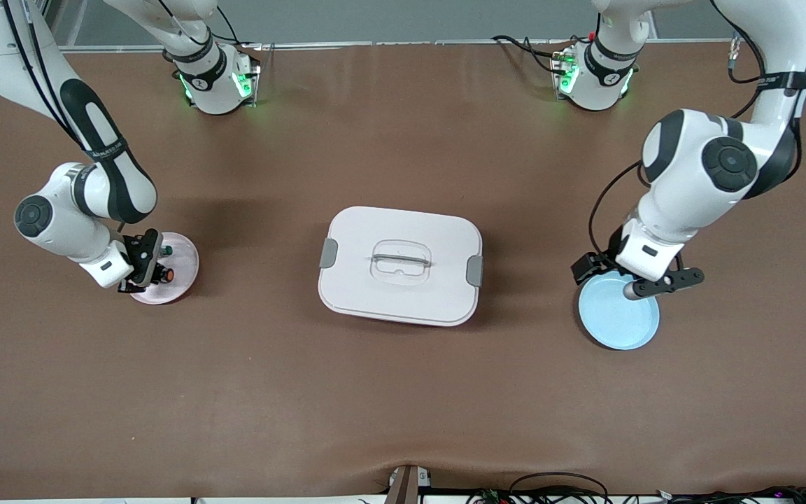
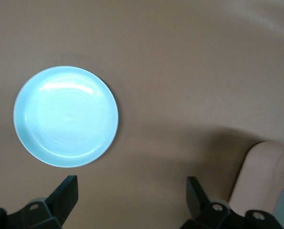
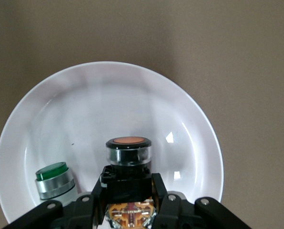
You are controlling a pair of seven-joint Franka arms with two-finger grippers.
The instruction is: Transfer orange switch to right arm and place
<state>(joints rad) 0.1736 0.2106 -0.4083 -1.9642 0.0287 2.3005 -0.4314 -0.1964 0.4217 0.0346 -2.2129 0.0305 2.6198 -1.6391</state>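
Note:
The orange switch (image 1: 166, 274), black-bodied with a round orange cap, is clamped between the fingers of my right gripper (image 1: 154, 269), low over the pale pink plate (image 1: 186, 260) at the right arm's end of the table. In the right wrist view the switch (image 3: 128, 151) stands cap-outward in the gripper (image 3: 128, 190) above the plate (image 3: 108, 90). I cannot tell whether it touches the plate. My left gripper (image 1: 632, 277) is open and empty, above the table by the light blue plate (image 1: 616, 318); its jaws (image 2: 131, 196) frame bare table.
A small part with a green cap (image 3: 54, 177) lies on the pink plate beside the switch, also in the front view (image 1: 165, 250). A closed white lunch box (image 1: 399, 266) sits mid-table. The blue plate (image 2: 65, 117) is empty.

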